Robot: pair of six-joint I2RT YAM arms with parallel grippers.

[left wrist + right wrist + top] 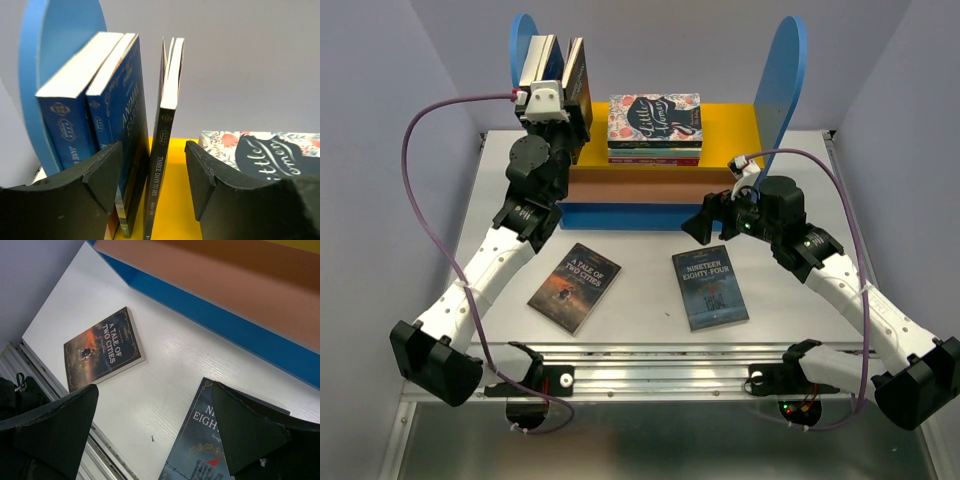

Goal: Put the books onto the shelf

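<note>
Shelf point(780, 80) stood at far side of table point(640, 330). On its upper board point(725, 125), left end: Jane Eyre point(65, 115) upright against left side panel point(523, 35), Animal Farm point(127, 100) touching its right, Three Days to See point(167, 125) upright just right of that, a gap between. Flat stack point(654, 125) lay further right, mid-board. Left gripper point(152, 150) straddled Three Days to See. On the table before the shelf: Tale of Two Cities point(574, 286) flat at left, Nineteen Eighty-Four point(710, 287) flat at right, well apart. Right gripper point(155, 387) hung over the table, just behind Nineteen Eighty-Four, before the shelf.
</note>
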